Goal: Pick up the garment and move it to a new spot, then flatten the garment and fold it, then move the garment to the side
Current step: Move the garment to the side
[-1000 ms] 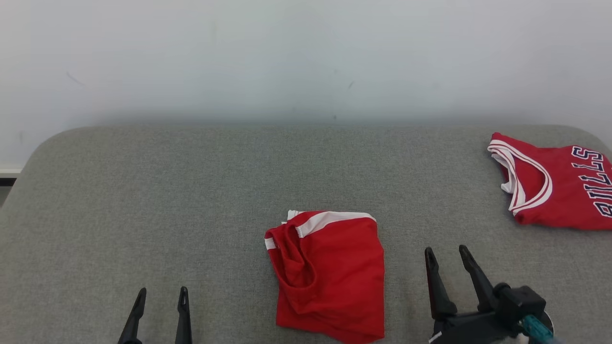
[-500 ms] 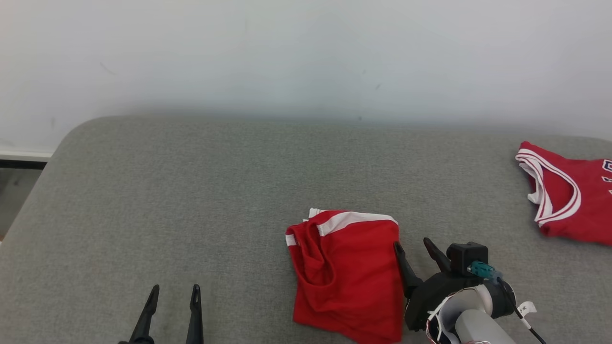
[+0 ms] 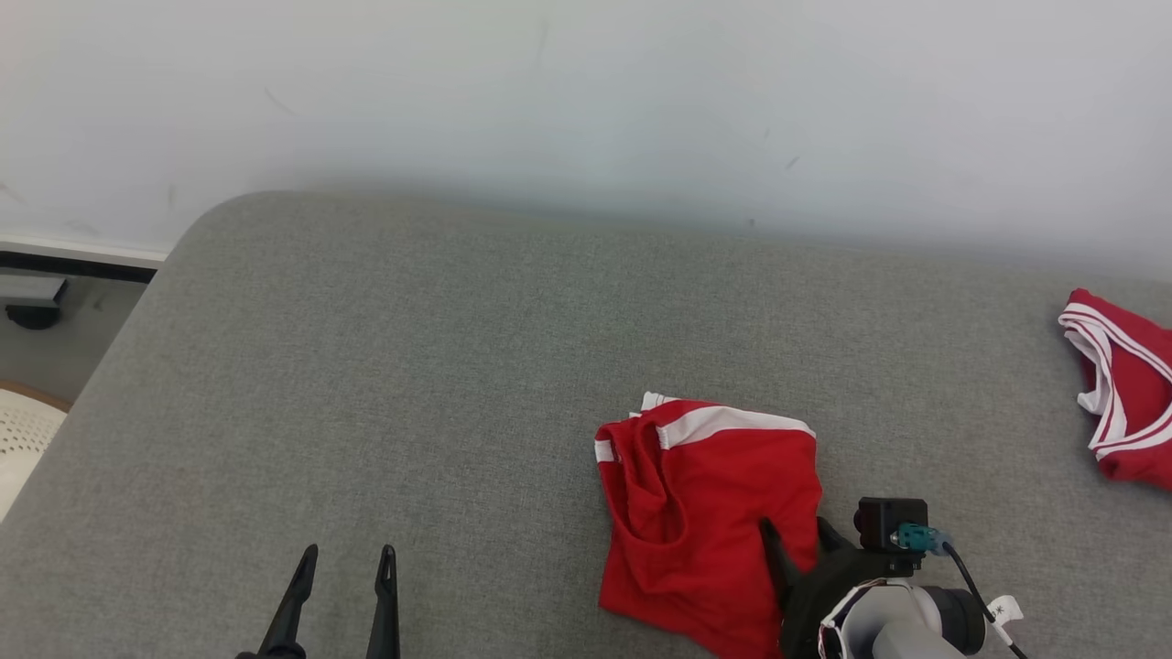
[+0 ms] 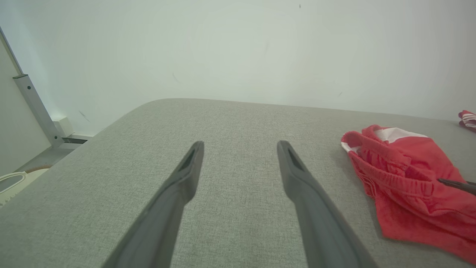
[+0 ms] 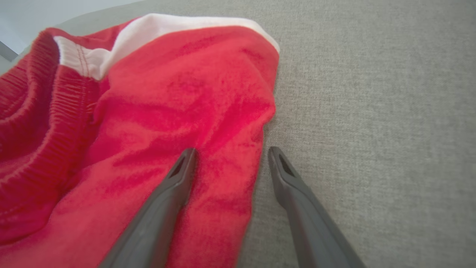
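Observation:
The garment (image 3: pixel 710 513) is a pair of red shorts with white trim, lying folded on the grey padded surface (image 3: pixel 458 384). My right gripper (image 3: pixel 793 529) is open and straddles the garment's right edge. In the right wrist view the right gripper (image 5: pixel 231 150) has one finger over the red cloth (image 5: pixel 167 104) and the other over bare grey fabric. My left gripper (image 3: pixel 349 551) stands open at the lower left, apart from the garment. The left wrist view shows the left gripper (image 4: pixel 241 143) with nothing between its fingers and the garment (image 4: pixel 405 186) off to the right.
A second red jersey (image 3: pixel 1122 394) with white and dark trim lies at the far right edge, also seen as a red jersey (image 4: pixel 468 118) in the left wrist view. The surface's rounded left corner drops to the floor, where a white object (image 3: pixel 18 439) sits. A pale wall runs behind.
The head camera has turned left, so everything sits further right in its view. My right gripper has moved left from beside the garment onto its right edge. The left gripper has kept its place.

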